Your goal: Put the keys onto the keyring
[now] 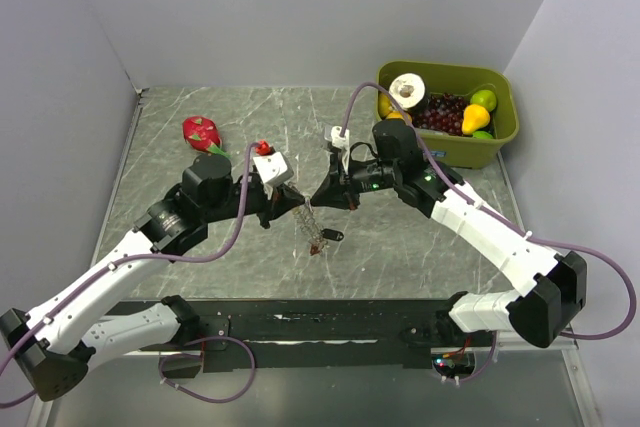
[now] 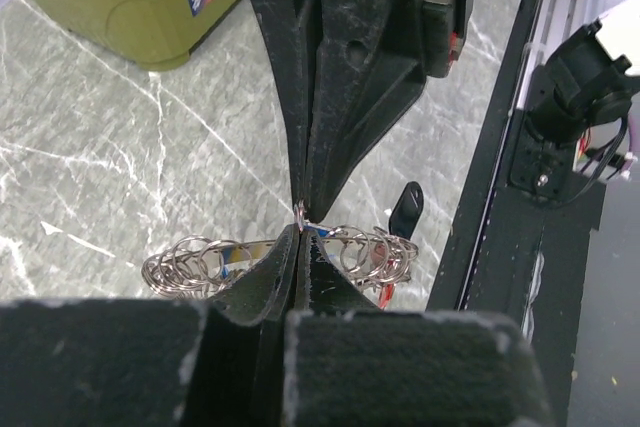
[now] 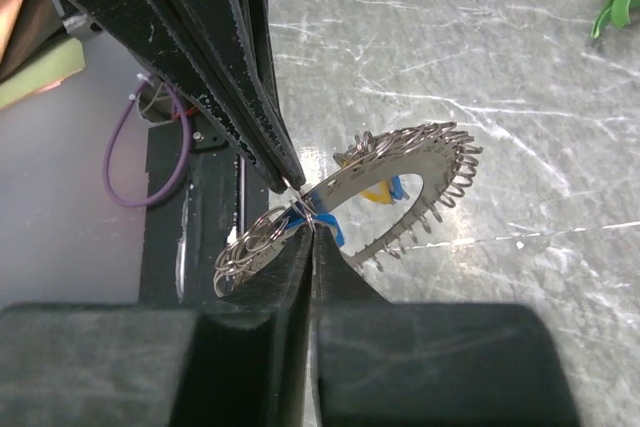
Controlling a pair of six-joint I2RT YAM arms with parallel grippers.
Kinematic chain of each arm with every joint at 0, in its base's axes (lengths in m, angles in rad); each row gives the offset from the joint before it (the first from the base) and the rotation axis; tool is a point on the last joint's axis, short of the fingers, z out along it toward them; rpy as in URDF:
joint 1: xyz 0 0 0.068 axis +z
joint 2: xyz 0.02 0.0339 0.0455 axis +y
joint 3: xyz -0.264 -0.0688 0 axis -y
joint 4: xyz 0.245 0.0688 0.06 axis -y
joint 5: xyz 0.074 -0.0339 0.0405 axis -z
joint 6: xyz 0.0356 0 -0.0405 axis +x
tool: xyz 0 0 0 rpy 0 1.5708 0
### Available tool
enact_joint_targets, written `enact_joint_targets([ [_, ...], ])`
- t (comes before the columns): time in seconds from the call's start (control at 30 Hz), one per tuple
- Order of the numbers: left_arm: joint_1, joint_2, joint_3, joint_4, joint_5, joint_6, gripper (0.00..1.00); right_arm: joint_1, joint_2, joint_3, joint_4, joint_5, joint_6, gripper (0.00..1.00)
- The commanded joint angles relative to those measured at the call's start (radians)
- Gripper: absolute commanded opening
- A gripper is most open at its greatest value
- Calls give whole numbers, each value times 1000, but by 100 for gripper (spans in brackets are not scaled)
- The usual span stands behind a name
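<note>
The keyring (image 1: 312, 225) is a wide flat metal ring strung with several small wire split rings. It hangs between my two grippers above the table. It shows in the left wrist view (image 2: 190, 262) and the right wrist view (image 3: 425, 162). My left gripper (image 1: 291, 209) (image 2: 300, 225) is shut, with its tips pinching the ring's band. My right gripper (image 1: 320, 198) (image 3: 314, 224) is shut tip to tip against it, pinching a blue-tagged key (image 3: 327, 201) and its small wire ring. Another blue tag (image 3: 401, 187) hangs inside the ring. A black fob (image 2: 405, 209) dangles below.
A green bin (image 1: 500, 137) of fruit stands at the back right and also shows in the left wrist view (image 2: 150, 17). A dragon fruit (image 1: 203, 132) lies at the back left. A black rail (image 1: 320, 322) runs along the near edge.
</note>
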Motion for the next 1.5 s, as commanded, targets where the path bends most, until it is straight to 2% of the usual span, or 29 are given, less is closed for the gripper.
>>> enact_joint_targets([
  [0.0, -6, -50, -27, 196, 37, -63, 1, -6, -54, -22, 39, 25, -8, 20],
  [0.03, -6, -49, -34, 204, 39, -64, 1, -9, -81, -31, 47, 54, -6, 27],
  [0.07, -6, -46, -36, 212, 42, -64, 1, -12, -95, -40, 55, 65, -6, 40],
  [0.13, -6, -43, -39, 228, 46, -63, 1, -12, -141, -62, 70, 93, -12, 52],
  [0.17, -6, -41, -42, 236, 48, -63, 1, -17, -155, -68, 76, 107, -12, 66],
  [0.27, -6, -43, -59, 293, 63, -64, 1, -29, -197, -86, 98, 113, -9, 84],
  [0.37, -6, -44, -88, 382, 89, -102, 1, -43, -235, -108, 147, 76, 7, 89],
  [0.53, -6, -37, -134, 501, 170, -127, 1, -49, -267, -128, 197, 19, 32, 90],
  [0.67, -6, -35, -181, 667, 235, -182, 1, -51, -261, -125, 205, -13, 40, 83],
  [0.8, -6, -29, -185, 705, 258, -199, 1, -51, -255, -123, 208, -30, 44, 68],
  [0.83, -4, -27, -185, 712, 258, -201, 1, -51, -258, -125, 207, -18, 44, 60],
  [1.0, -6, -33, -186, 730, 263, -204, 1, -51, -278, -143, 216, -7, 44, 51],
  [1.03, -6, -35, -188, 733, 261, -205, 1, -54, -279, -146, 222, -10, 47, 42],
  [1.1, -6, -35, -189, 739, 263, -207, 1, -54, -280, -148, 226, -19, 55, 38],
  [1.2, -6, -32, -188, 741, 261, -208, 1, -54, -276, -145, 227, -34, 61, 18],
  [1.23, -6, -32, -188, 742, 263, -208, 1, -54, -276, -142, 227, -34, 63, 8],
  [1.3, -4, -33, -188, 742, 264, -208, 1, -54, -276, -140, 228, -37, 70, 1],
  [1.47, -4, -29, -185, 726, 269, -202, 1, -54, -284, -142, 263, -56, 101, 0],
])
